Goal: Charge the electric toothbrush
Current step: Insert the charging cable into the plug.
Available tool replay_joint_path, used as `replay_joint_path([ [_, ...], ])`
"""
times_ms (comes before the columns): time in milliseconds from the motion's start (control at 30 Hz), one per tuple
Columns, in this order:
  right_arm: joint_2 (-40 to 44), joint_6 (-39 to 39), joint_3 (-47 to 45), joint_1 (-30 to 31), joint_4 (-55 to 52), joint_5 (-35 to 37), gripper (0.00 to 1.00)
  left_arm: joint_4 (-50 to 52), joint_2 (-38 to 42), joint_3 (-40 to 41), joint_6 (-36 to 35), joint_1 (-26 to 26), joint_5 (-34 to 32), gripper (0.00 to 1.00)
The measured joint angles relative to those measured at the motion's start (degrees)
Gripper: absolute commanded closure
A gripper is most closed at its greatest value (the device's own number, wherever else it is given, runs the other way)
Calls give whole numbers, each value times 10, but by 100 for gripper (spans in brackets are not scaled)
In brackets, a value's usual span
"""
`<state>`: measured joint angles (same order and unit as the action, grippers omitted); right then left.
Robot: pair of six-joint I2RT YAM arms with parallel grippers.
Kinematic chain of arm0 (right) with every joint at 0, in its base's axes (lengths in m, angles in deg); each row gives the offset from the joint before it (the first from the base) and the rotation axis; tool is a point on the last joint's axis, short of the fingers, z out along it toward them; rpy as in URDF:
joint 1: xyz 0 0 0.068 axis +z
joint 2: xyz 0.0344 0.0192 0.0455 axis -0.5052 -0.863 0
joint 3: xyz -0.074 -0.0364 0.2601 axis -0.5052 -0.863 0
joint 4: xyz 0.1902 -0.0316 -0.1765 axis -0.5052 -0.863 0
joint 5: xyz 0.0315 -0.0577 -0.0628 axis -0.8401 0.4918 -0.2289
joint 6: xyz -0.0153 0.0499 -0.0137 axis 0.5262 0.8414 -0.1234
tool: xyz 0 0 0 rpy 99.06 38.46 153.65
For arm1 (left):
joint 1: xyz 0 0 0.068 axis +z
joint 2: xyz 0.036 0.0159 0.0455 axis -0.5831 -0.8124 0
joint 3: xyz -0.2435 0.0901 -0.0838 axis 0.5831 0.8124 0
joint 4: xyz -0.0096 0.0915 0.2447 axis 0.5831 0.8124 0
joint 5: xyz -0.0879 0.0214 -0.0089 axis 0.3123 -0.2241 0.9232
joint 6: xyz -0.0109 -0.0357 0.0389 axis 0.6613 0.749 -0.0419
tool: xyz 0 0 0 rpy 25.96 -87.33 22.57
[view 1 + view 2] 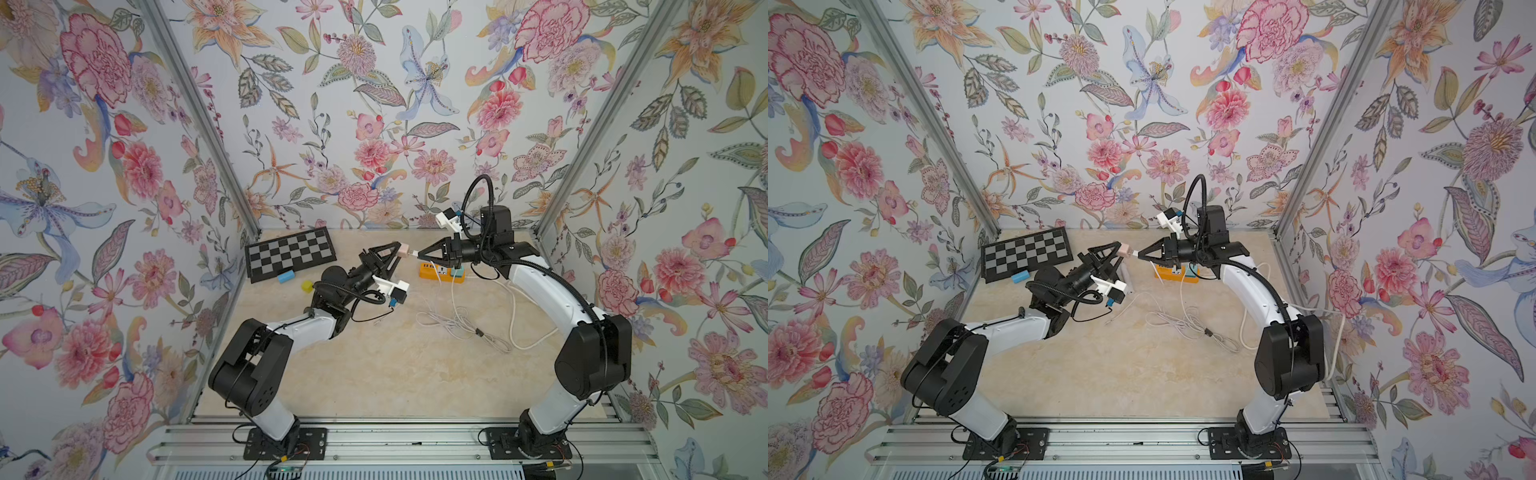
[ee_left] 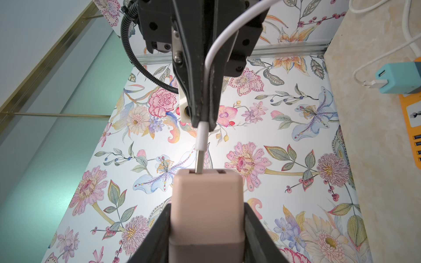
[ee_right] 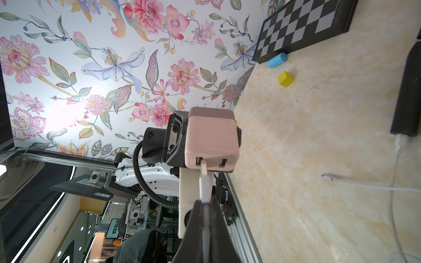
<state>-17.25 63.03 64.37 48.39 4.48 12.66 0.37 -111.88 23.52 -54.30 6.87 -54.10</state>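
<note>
Adapter (image 1: 405,248) sat clamped in left gripper (image 1: 397,250) at twelve o'clock; right gripper (image 1: 420,253), pinching cable plug (image 2: 202,139), touched its port. Power strip (image 1: 428,275) lay beneath, chessboard (image 1: 291,253) at ten; dark toothbrush (image 3: 407,91) lay nearby.

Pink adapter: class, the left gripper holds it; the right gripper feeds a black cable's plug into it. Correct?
No: the cable is white, not black, as the left wrist view shows. The left gripper does hold the pink adapter, the right gripper the plug.
</note>
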Motion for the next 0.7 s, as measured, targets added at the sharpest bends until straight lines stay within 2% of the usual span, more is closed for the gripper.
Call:
replay_joint_path([
  [700,-14,28,22,-6,-7,2,100,-1,-35,-35,0,-3,19,72],
])
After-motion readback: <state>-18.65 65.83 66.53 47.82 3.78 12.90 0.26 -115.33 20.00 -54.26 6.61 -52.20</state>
